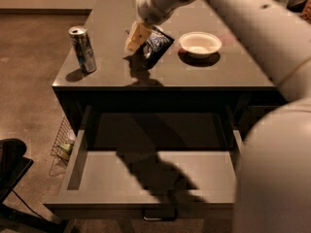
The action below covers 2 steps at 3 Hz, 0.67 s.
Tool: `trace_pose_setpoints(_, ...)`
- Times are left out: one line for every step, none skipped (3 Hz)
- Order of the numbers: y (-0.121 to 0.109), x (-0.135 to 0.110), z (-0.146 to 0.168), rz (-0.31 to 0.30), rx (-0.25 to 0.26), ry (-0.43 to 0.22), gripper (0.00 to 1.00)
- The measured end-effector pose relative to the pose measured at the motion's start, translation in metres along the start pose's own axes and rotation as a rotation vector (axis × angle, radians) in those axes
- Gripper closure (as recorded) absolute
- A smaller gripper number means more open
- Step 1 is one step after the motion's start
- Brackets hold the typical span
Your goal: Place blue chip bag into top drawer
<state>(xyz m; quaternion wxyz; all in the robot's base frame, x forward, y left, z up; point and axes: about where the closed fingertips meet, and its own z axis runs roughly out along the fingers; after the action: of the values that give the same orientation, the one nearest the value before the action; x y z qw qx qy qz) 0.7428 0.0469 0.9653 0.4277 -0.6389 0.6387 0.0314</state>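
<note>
Gripper [137,37] at the blue chip bag [158,41], behind the table [218,74] front edge, opening unclear. Light, slippery foil: pinch 1 crumpled ridge.

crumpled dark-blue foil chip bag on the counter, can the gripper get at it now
Probably yes: the gripper hangs right at the edge of the crumpled dark-blue foil chip bag, with nothing between them.

The arm [252,23] is being held stretched from lower right to upper centre, with the gripper [137,37] being pointed downward at its end.
</note>
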Motion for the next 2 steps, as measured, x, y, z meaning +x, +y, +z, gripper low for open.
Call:
trace_pose_setpoints(0.004, 0.009, 0.044, -0.001, -0.024, 0.095, 0.0)
trace_pose_setpoints(-0.001, 0.026, 0.082, -0.02, -0.034, 0.177, 0.0)
